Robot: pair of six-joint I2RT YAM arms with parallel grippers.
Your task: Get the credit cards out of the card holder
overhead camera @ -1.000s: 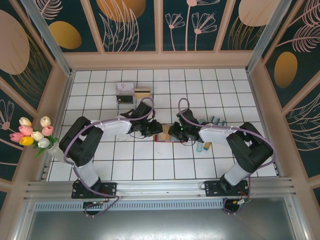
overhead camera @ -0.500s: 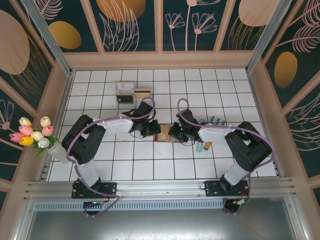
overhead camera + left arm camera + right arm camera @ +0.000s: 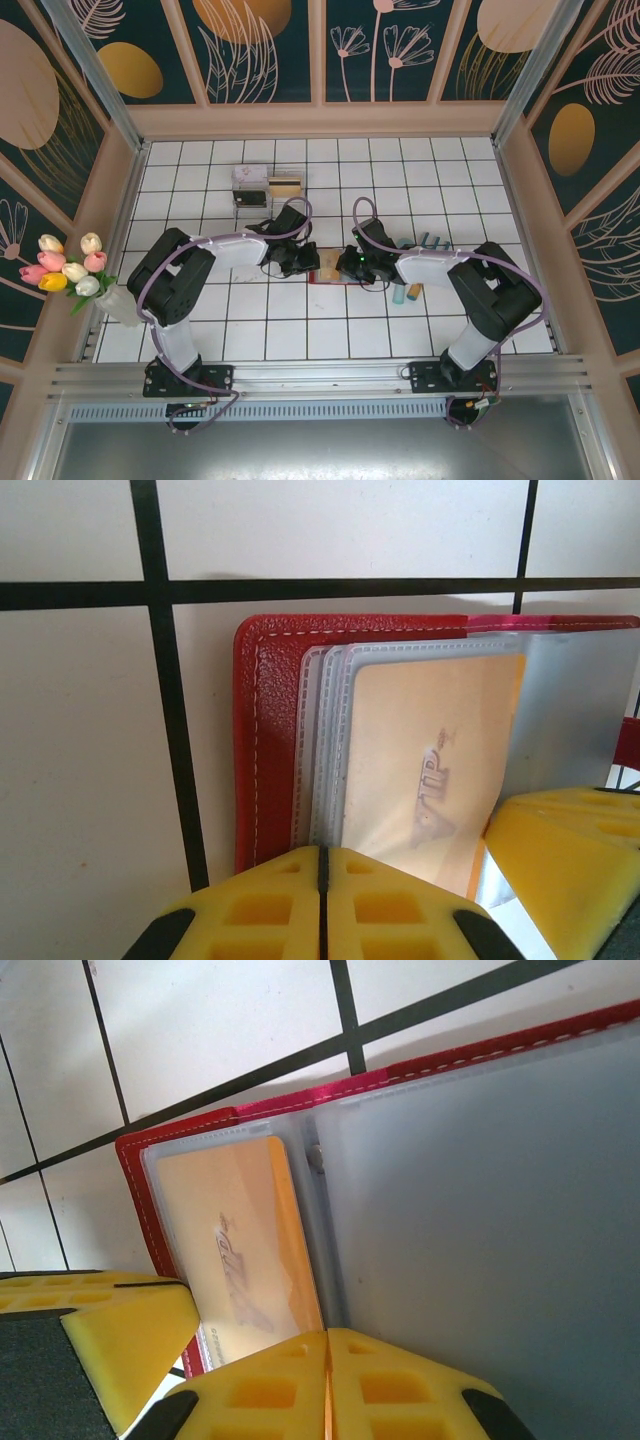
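Closed left claw point(image 3: 322, 868) at the card holder point(image 3: 268, 730); tan card point(image 3: 430, 750) sleeved inside.

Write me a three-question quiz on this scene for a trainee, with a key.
1. True or false: the card holder is folded shut.
2. The card showing inside it is: A light blue, B tan-orange, C green?
3. Fill in: the left pincer has jaws that are ____.
Key: 1 false; 2 B; 3 shut.
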